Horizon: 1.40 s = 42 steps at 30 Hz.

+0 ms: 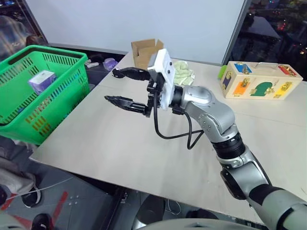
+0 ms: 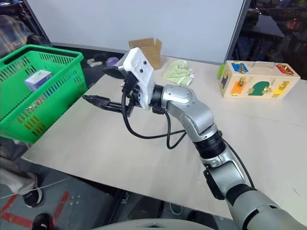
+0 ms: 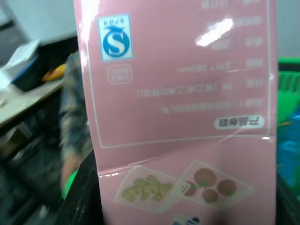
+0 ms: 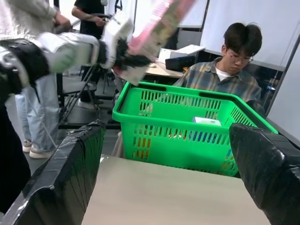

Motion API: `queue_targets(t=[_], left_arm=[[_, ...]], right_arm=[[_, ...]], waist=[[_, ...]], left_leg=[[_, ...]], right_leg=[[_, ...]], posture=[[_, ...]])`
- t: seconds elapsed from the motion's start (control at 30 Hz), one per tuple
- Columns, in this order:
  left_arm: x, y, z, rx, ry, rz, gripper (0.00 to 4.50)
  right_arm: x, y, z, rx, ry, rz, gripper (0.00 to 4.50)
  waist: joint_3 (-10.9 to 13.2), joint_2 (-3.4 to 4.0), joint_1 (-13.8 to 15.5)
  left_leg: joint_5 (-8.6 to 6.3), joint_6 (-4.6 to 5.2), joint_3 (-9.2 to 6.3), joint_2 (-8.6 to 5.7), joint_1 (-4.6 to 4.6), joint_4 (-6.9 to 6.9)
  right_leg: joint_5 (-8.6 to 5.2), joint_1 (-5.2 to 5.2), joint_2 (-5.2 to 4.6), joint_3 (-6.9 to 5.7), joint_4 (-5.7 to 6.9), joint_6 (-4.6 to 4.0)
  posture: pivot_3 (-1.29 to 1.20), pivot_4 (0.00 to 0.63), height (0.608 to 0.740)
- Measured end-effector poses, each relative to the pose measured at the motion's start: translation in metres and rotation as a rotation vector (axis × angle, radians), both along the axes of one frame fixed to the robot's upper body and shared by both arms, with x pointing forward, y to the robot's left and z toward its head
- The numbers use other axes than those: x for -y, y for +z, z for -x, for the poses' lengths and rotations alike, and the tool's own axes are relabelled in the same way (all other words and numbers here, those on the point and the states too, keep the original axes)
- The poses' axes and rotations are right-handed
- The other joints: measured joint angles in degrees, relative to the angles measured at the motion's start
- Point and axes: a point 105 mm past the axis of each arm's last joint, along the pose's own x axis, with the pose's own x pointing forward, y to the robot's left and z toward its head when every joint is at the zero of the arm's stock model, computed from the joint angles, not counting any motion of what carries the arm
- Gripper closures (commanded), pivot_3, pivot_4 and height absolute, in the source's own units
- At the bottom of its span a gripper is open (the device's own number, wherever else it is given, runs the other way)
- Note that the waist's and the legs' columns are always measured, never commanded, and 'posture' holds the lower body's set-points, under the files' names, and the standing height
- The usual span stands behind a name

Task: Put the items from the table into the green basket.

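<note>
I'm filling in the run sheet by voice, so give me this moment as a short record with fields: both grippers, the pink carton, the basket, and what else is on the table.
left gripper: shut on the pink carton, raised above the green basket
right gripper: open, empty, over the table, pointing toward the green basket
green basket: beside the table's edge, a small box inside
also on table: cardboard box, green cloth, wooden latch box
</note>
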Motion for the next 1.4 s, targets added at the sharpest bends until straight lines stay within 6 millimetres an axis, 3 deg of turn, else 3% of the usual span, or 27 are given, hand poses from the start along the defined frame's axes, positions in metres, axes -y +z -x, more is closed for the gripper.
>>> queue_targets(t=[0.17, 0.37, 0.6, 0.7, 0.77, 0.83, 1.0, 1.13, 1.23, 1.4], left_arm=[[-0.001, -0.02, -0.009, -0.067, 0.009, 0.008, 2.14], [-0.008, -0.046, -0.002, -0.138, 0.049, 0.017, 0.03], [-0.015, -0.042, 0.01, -0.02, 0.064, 0.04, 0.03], [-0.008, -0.027, 0.009, 0.065, -0.022, 0.046, 0.03], [0.015, -0.009, 0.002, 0.133, -0.185, 0.027, 0.03], [0.055, -0.007, -0.009, 0.14, -0.375, 0.02, 0.03], [0.176, -0.066, -0.017, 0.01, -0.727, 0.221, 0.03], [0.259, -0.084, -0.015, -0.004, -0.864, 0.295, 0.03], [0.296, -0.109, -0.011, -0.072, -0.92, 0.353, 0.03], [0.312, -0.128, -0.007, -0.117, -0.936, 0.391, 0.03]], right_arm=[[-0.001, 0.001, 0.0, 0.001, -0.005, -0.003, 0.0], [0.001, 0.005, 0.004, 0.026, 0.0, -0.007, 0.0], [0.005, 0.0, 0.001, 0.013, -0.014, 0.005, 0.0], [0.006, -0.001, 0.0, 0.014, -0.018, 0.01, 0.0], [0.01, -0.003, -0.003, 0.014, -0.031, 0.021, 0.0], [0.015, -0.007, -0.008, 0.008, -0.054, 0.034, 0.0], [0.058, -0.043, -0.029, -0.049, -0.216, 0.126, 0.0], [0.106, -0.07, -0.037, -0.061, -0.383, 0.225, 0.0], [0.141, -0.089, -0.042, -0.093, -0.541, 0.269, 0.0], [0.189, -0.11, -0.034, -0.134, -0.765, 0.317, 0.0]], waist=[[0.0, 0.0, -3.1], [0.0, -0.04, -6.8], [0.0, -0.03, -8.8], [0.0, -0.07, -8.9], [0.0, -0.03, -8.9], [-0.1, 0.12, -8.6], [-0.2, 0.14, -8.9], [-0.3, 0.19, -8.8], [-0.2, 0.51, -9.6], [-0.2, 0.66, -10.9]], left_leg=[[0.0, 0.01, -0.02, 0.05, 0.01, 0.26], [0.01, 0.03, -0.09, 0.08, 0.02, 0.32], [0.01, 0.03, -0.08, 0.09, 0.14, 0.37], [0.01, 0.03, -0.11, 0.1, 0.13, 0.46], [0.02, 0.03, -0.13, 0.14, 0.15, 0.48], [0.02, 0.02, -0.16, 0.23, 0.24, 0.45], [-0.01, 0.12, -0.06, -0.01, 0.34, 0.48], [0.0, 0.14, -0.04, -0.1, 0.57, 0.45], [-0.04, 0.21, -0.01, -0.05, 1.13, 0.38], [-0.04, 0.2, -0.12, 0.0, 1.51, 0.33]], right_leg=[[0.01, 0.07, 0.01, 0.01, 0.12, 0.01], [0.01, 0.08, 0.01, 0.03, 0.22, 0.01], [0.01, 0.07, -0.02, 0.07, 0.51, 0.0], [0.0, 0.08, -0.02, 0.06, 0.58, -0.01], [0.0, 0.11, -0.19, 0.09, 0.6, -0.01], [0.01, 0.16, -0.82, 0.32, 0.69, 0.0], [0.05, 0.26, -1.0, 0.58, 0.63, 0.07], [0.05, 0.46, -0.83, 0.66, 0.63, 0.08], [0.01, 0.84, -0.27, 0.88, 0.59, 0.05], [-0.15, 1.17, 0.13, 0.92, 0.62, -0.22]], posture=[[0.26, 0.0, 0.74], [0.26, 0.0, 0.74], [0.29, 0.0, 0.74], [0.29, 0.0, 0.74], [0.29, 0.0, 0.74], [0.29, 0.0, 0.74], [0.23, 0.0, 0.74], [0.17, 0.0, 0.74], [0.12, 0.0, 0.74], [0.05, 0.0, 0.74]])
